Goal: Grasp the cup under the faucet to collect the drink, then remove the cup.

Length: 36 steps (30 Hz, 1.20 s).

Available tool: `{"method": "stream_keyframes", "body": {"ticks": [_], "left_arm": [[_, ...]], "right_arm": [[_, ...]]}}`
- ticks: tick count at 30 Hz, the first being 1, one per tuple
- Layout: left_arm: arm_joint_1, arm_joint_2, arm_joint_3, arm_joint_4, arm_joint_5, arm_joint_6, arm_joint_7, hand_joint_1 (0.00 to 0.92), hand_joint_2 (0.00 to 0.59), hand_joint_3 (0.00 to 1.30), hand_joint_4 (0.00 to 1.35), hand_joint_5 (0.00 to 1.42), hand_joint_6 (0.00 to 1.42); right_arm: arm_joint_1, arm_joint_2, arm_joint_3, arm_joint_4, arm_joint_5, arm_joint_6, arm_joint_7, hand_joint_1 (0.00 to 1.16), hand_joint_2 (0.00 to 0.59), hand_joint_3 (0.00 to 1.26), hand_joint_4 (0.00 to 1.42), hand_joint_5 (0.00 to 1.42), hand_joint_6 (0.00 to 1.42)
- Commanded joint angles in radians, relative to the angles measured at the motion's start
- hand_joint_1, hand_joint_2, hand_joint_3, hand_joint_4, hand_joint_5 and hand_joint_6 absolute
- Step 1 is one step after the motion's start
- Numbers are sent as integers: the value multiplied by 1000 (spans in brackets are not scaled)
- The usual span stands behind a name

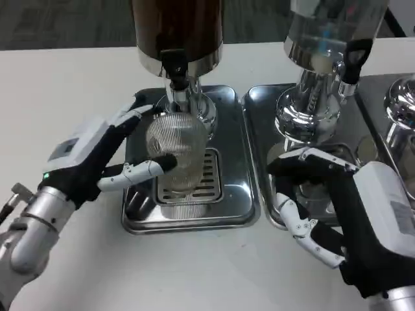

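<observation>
Cup (176, 152) is a clear ribbed tumbler, standing on the slotted grate of the left drip tray (139, 217), directly below the faucet (175, 68) of the dark-drink dispenser (178, 29). Looks empty or near empty; can't tell the fill level through the ribs. Expect it rigid, light now, heavier once filled, and breakable if glass. The ribs should give some grip, but any drip makes it slick. Left hand (97, 159) is at its left side, fingers spread: one reaches across the front of the wall, the others fan up behind. Contact looks light, not a real clamp; you've just let go of it. Take it mid-wall, wrapped around, below the rim, and keep it vertical. Right hand (324, 214) sits over the neighbouring tray (259, 103), fingers apart, holding nothing.
</observation>
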Motion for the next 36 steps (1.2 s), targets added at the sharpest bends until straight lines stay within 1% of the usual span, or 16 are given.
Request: {"method": "stream_keyframes", "body": {"ticks": [1, 4, 7, 8, 9, 10, 12, 14, 16, 17, 20, 23, 26, 29, 32, 36], "left_arm": [[50, 43, 46, -58, -35, -32, -2, 1, 17, 208, 0, 136, 303], [88, 67, 91, -105, -79, -57, -19, 2, 17, 221, 0, 136, 301], [130, 96, 153, -153, -171, -98, -81, 2, 17, 222, 0, 135, 301], [138, 103, 175, -164, -227, -109, -129, 2, 16, 229, 4, 147, 308], [144, 105, 190, -172, -266, -114, -168, 0, 31, 244, 74, 207, 359], [150, 107, 219, -189, -363, -106, -253, 0, 40, 267, 147, 263, 422], [146, 111, 266, -217, -535, -67, -425, 0, 44, 332, 213, 296, 470], [126, 117, 311, -243, -693, 16, -618, 0, 50, 391, 275, 335, 493], [100, 124, 346, -258, -808, 110, -786, 0, 53, 399, 297, 351, 499], [64, 133, 370, -263, -901, 233, -933, 0, 52, 400, 299, 339, 489], [-17, 146, 417, -256, -1053, 475, -1199, 0, 53, 384, 264, 292, 421], [-82, 165, 441, -241, -1101, 618, -1343, 0, 56, 371, 221, 245, 374], [-139, 176, 461, -216, -1110, 733, -1456, 0, 57, 363, 210, 232, 336], [-199, 184, 473, -184, -1103, 832, -1561, 0, 57, 321, 185, 195, 241], [-249, 186, 487, -157, -1095, 905, -1630, 0, 54, 267, 143, 165, 209], [-301, 189, 497, -132, -1080, 959, -1686, 0, 61, 208, 100, 129, 146]], "right_arm": [[-11, 0, 0, 20, 13, 0, -4, 501, 464, 583, 549, 549, 514], [-25, 1, 3, 34, 15, -3, -9, 501, 464, 586, 549, 549, 515], [-34, 4, 8, 42, 13, -6, -15, 501, 464, 588, 549, 546, 515], [-36, 5, 9, 45, 13, -7, -16, 501, 464, 588, 549, 545, 515], [-37, 5, 9, 46, 14, -7, -17, 501, 464, 588, 549, 544, 513], [-36, 5, 9, 46, 14, -8, -18, 501, 464, 588, 549, 544, 511], [-40, 4, 7, 50, 15, -9, -19, 501, 464, 589, 549, 543, 508], [-45, 2, 7, 53, 15, -10, -19, 501, 464, 589, 549, 542, 506], [-49, 2, 6, 55, 17, -10, -20, 501, 464, 589, 549, 542, 503], [-52, 2, 5, 58, 18, -11, -20, 501, 464, 589, 549, 542, 501], [-66, -1, 4, 70, 21, -16, -22, 503, 462, 589, 549, 542, 497], [-76, 0, 5, 79, 21, -18, -28, 506, 458, 589, 549, 542, 495], [-83, 0, 4, 89, 22, -20, -34, 508, 457, 589, 549, 542, 494], [-84, -1, 9, 91, 20, -24, -44, 511, 456, 589, 549, 542, 493], [-85, 0, 13, 93, 18, -22, -52, 515, 458, 589, 549, 542, 493], [-85, 0, 14, 98, 20, -21, -60, 520, 460, 589, 549, 542, 492]]}}
